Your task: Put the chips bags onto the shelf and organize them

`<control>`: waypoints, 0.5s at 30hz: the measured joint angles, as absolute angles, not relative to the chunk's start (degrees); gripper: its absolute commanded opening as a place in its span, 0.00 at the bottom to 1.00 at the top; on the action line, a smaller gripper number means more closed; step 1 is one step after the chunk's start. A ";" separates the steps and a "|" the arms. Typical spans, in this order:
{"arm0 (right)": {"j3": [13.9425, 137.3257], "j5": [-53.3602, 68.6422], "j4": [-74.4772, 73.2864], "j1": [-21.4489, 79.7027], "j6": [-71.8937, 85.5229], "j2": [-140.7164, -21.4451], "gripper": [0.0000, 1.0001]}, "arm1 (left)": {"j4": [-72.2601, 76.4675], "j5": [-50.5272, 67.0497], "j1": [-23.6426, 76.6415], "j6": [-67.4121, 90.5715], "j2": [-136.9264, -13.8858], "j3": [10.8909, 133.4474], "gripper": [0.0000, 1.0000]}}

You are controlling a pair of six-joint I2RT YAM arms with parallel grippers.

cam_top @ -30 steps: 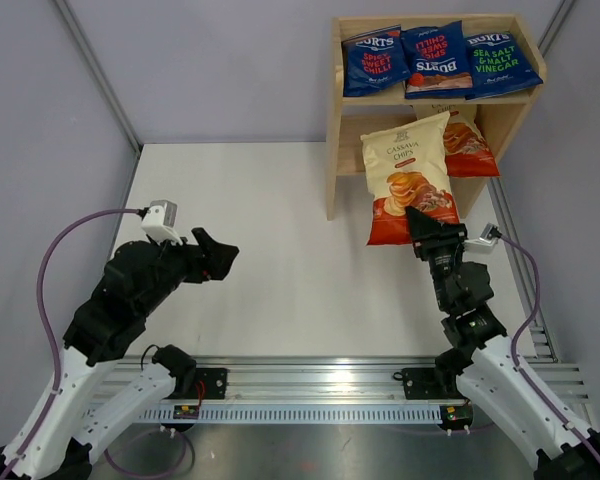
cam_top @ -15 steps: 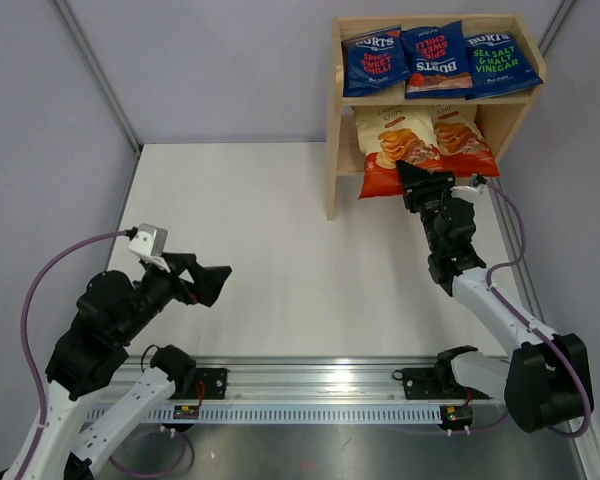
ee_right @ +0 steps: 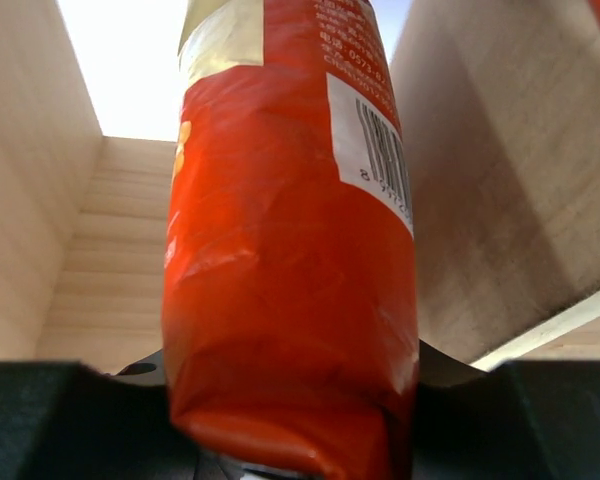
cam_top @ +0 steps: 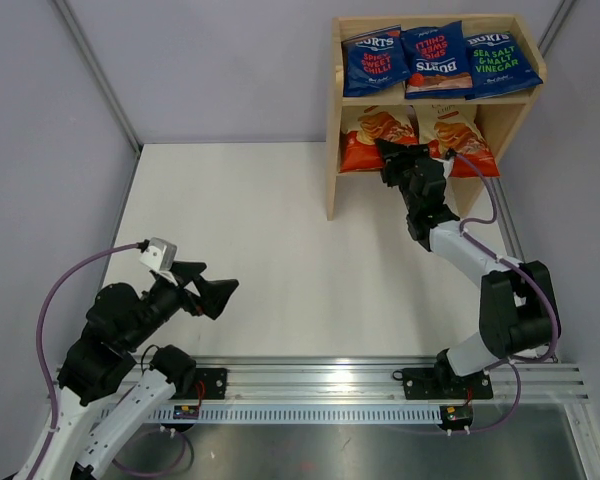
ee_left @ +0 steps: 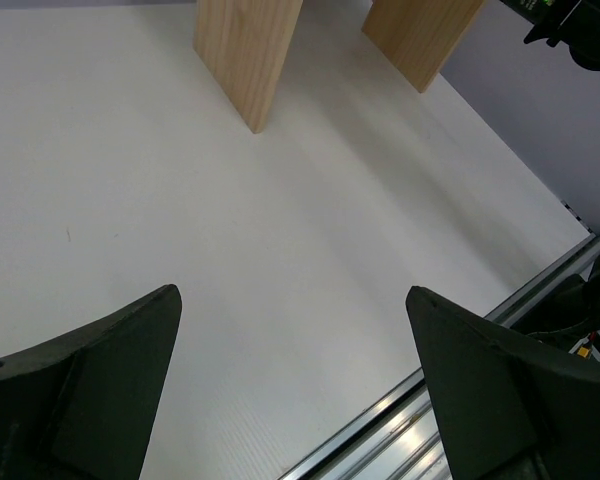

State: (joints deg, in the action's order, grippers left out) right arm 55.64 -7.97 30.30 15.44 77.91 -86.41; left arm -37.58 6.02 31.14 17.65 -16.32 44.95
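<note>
The wooden shelf [cam_top: 334, 160] stands at the back right. Three dark blue Burts bags [cam_top: 436, 60] lie side by side on its top tier. On the lower tier a cream-and-red bag [cam_top: 463, 135] leans at the right. My right gripper [cam_top: 392, 156] is shut on the red bottom of the other cream-and-red bag [cam_top: 372, 137] and holds it inside the lower tier's left half. In the right wrist view that bag [ee_right: 290, 230] fills the space between the wooden walls [ee_right: 20, 180]. My left gripper [cam_top: 216, 292] is open and empty, high over the table at the near left.
The white table [cam_top: 260, 230] runs from the shelf to a metal rail [cam_top: 320, 390] at the near edge. Grey walls close in the left, back and right. In the left wrist view the shelf's legs [ee_left: 245, 55] stand far ahead.
My right arm has stretched toward the shelf and carried the cream-and-red bag from in front of it into the lower tier's left half. My left arm has drawn back.
</note>
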 measured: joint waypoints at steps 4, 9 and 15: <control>57.19 -8.60 27.68 16.36 79.40 -88.66 0.28 | -37.39 6.83 31.14 17.45 -16.23 44.95 0.99; 60.51 -9.26 22.81 16.53 80.68 -91.09 0.37 | -37.08 7.38 31.14 17.32 -16.03 44.95 0.99; 65.41 -8.78 14.46 16.56 80.79 -91.57 0.60 | -36.60 7.73 31.14 17.26 -14.83 44.82 0.99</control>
State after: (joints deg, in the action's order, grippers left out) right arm 65.41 -8.78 14.46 16.56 80.79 -91.57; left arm -36.60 7.73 31.14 17.26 -14.83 44.82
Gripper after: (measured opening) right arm 0.529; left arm 0.988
